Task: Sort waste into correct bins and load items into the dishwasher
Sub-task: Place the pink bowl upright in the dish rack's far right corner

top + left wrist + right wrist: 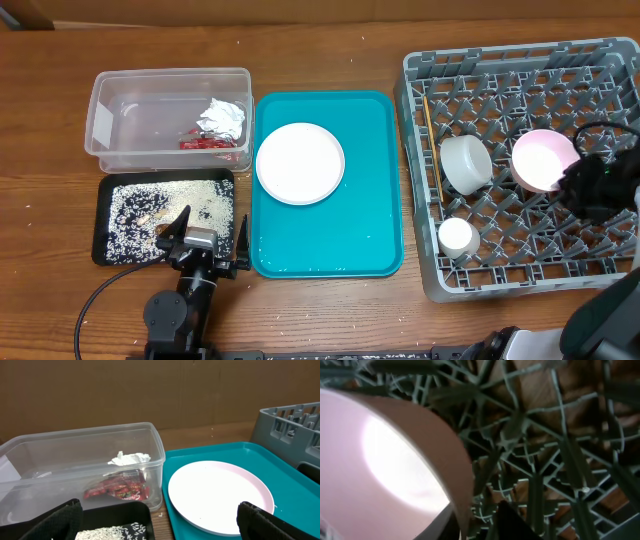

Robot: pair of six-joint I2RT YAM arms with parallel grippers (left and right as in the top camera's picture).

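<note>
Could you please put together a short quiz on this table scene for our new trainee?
1. True or false: the white plate sits in the grey rack.
2. What holds the tissue and the red wrapper? A) clear tub B) black tray C) grey rack
3. Is the left gripper open or shut?
Key: 1 false, it lies on the teal tray; 2 A; 3 open.
</note>
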